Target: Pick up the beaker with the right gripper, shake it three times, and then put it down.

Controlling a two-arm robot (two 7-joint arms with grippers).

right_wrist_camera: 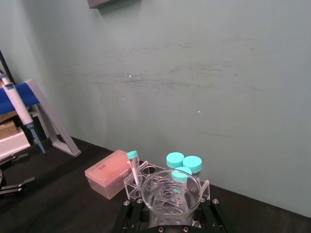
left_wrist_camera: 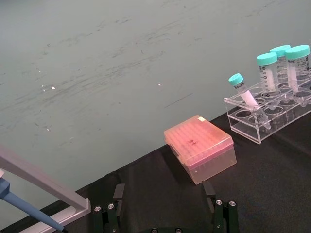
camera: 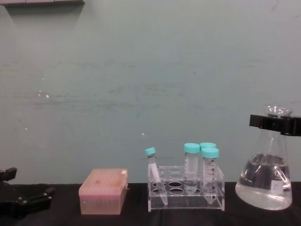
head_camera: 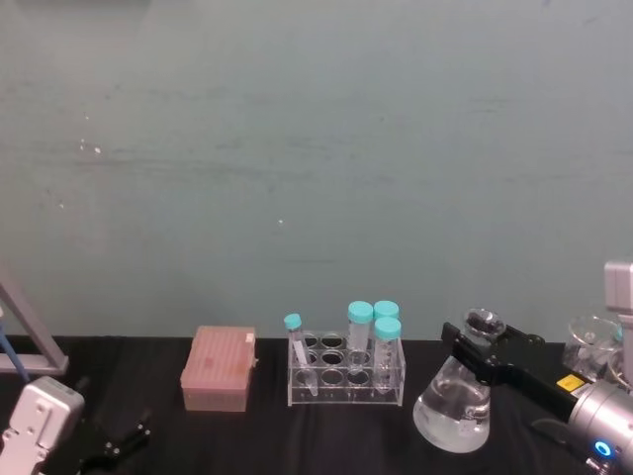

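The beaker (head_camera: pixel 453 408) is a clear conical flask holding clear liquid, at the right of the black table. My right gripper (head_camera: pixel 477 352) is shut on its narrow neck just under the flared rim, and the beaker leans slightly in the head view. From the chest view the beaker (camera: pixel 263 186) hangs from the black clamp (camera: pixel 275 123), its base near the table top; I cannot tell whether it touches. The right wrist view looks down into the beaker's rim (right_wrist_camera: pixel 170 196) between the fingers (right_wrist_camera: pixel 130 209). My left gripper (head_camera: pixel 124 437) rests open at the near left.
A clear tube rack (head_camera: pixel 346 374) with teal-capped tubes stands just left of the beaker. A pink tip box (head_camera: pixel 220 369) sits farther left. A grey pipette stand (head_camera: pixel 25 332) is at the far left. Other glassware (head_camera: pixel 593 338) stands behind the right arm.
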